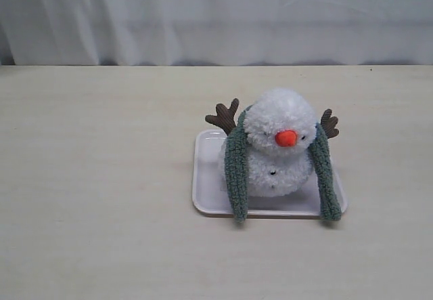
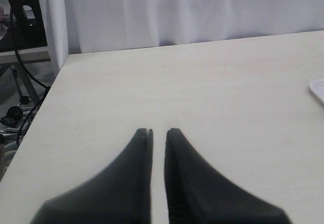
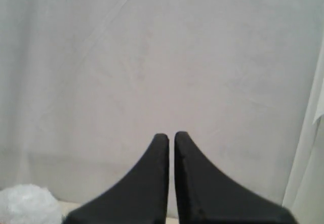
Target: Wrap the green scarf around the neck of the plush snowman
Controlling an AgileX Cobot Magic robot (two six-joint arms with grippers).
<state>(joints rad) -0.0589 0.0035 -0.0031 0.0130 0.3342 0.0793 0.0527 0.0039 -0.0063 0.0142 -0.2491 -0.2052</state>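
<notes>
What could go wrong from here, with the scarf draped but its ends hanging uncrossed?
1. The green scarf is only draped behind the snowman's neck, ends uncrossed; tugging one end could slide it off.
2. The plush snowman sits loose on the tray, so a pull may topple it.
3. Both scarf ends reach past the tray's front rim onto the table; a low grasp might catch the rim.

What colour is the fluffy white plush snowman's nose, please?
Its nose is orange-red, clearest in the exterior view.
</notes>
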